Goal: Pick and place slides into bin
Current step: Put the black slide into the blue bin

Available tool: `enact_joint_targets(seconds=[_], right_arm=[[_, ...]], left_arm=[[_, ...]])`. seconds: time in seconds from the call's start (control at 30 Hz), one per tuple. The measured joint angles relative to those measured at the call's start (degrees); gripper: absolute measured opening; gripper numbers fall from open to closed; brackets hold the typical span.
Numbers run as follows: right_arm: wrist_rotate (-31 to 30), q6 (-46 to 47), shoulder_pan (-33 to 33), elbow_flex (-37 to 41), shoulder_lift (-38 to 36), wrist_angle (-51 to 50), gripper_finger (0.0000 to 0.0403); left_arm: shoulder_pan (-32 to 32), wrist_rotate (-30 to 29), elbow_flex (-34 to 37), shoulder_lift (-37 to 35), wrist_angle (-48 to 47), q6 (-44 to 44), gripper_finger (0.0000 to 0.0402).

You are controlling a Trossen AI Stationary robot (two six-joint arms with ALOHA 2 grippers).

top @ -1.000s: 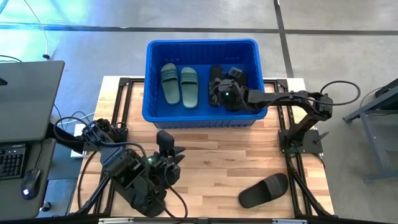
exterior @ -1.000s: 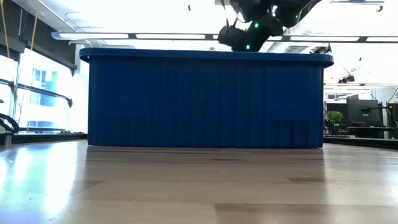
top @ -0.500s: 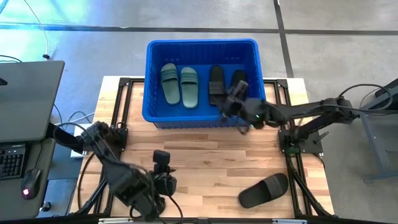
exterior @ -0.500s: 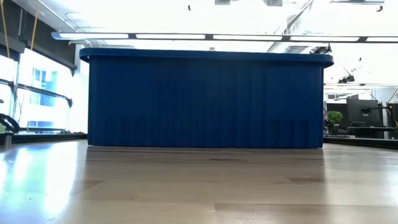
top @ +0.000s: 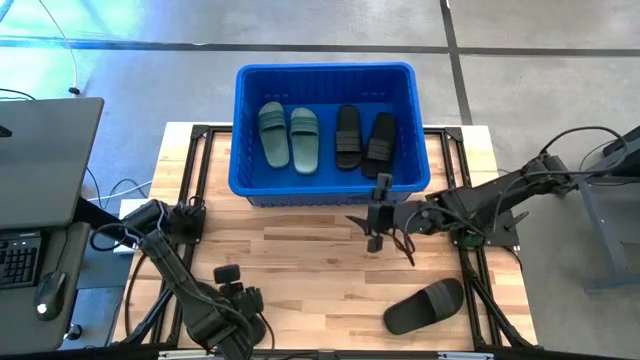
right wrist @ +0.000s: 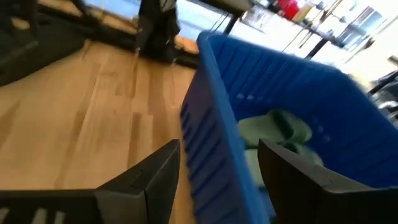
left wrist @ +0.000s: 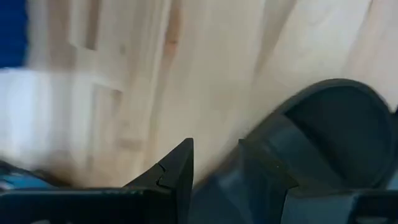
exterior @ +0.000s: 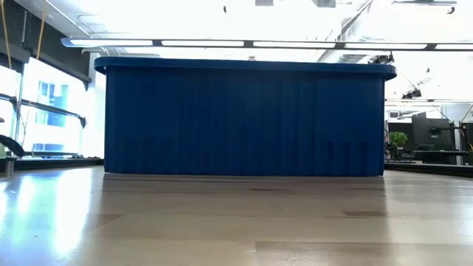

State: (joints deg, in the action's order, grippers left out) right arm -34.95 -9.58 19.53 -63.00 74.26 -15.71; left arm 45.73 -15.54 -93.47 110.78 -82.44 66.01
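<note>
Hovering: right gripper (top: 379, 212) open | bin (top: 240, 120): four slides (top: 290, 137)

Two dark, near-black articulated arms of a stationary robot, each built from slim tubular links joined by bulkier rounded joint housings. Black cables loop loosely along both arms, with a wide arc of cable rising beside the right arm's base. The left gripper (top: 233, 293) and right gripper (top: 378, 214) are the same matte black as the arms. Seen from the wrist cameras, the fingers (left wrist: 176, 171) are flat, angular black plates tapering to blunt points, with stepped notches cut into the inner edges; the right pair (right wrist: 153, 174) shows smooth, slightly glossy faces.
</note>
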Motion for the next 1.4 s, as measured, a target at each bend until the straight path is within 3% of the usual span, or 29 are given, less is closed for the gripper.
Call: enact_joint_targets(seconds=[0.43,0.8,1.0,1.4], right_arm=[[0.13,2.11,0.39,0.17,0.02,-2.57,0.0206],[1.34,2.12,0.35,0.17,0.02,-4.08,0.0206],[1.43,2.25,0.35,0.20,0.02,-4.73,0.0206],[1.41,2.11,0.35,0.20,0.02,-4.71,0.0206]], left_arm=[[3.48,5.46,1.81,0.22,12.71,6.45,0.0111],[3.42,11.16,1.80,6.40,18.99,8.58,0.0111],[3.40,16.58,1.64,7.50,14.83,14.73,0.0110],[3.44,20.87,0.38,7.54,-7.13,19.50,0.0110]])
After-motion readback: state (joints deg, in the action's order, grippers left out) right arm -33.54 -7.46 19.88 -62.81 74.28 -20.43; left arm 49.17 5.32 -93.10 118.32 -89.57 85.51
